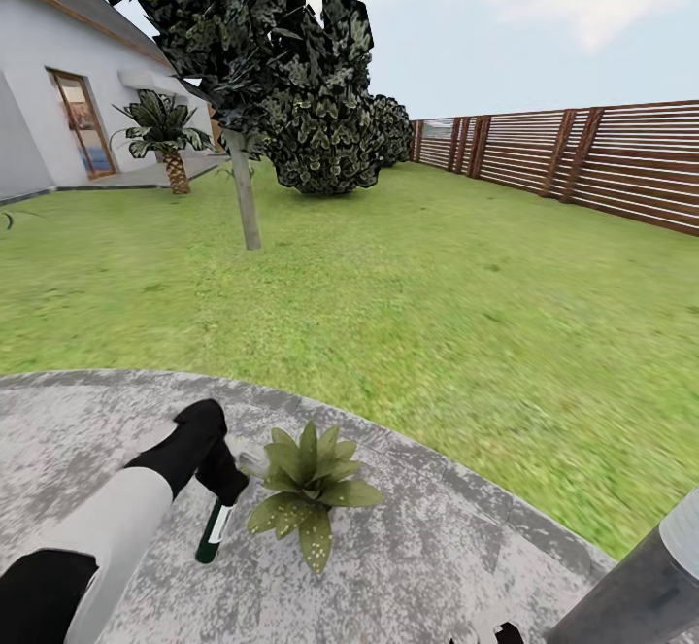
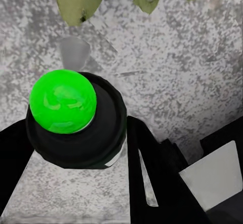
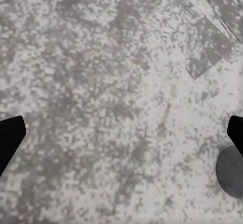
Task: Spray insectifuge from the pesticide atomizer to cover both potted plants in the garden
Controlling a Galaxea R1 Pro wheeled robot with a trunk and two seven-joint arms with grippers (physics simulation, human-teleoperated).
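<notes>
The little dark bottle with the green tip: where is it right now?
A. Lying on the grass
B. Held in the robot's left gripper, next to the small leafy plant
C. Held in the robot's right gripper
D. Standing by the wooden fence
B: the left gripper is shut on the pesticide atomizer, its fingers on either side of the bottle, just beside the potted plant on the stone patio.

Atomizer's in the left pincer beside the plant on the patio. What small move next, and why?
Probably tilt the left pincer so the pesticide atomizer's green tip faces the potted plant. In the head view the bottle hangs beside the leaves, and in the left wrist view the tip points up toward the camera with only leaf tips at the frame edge, so spray would likely miss.
</notes>
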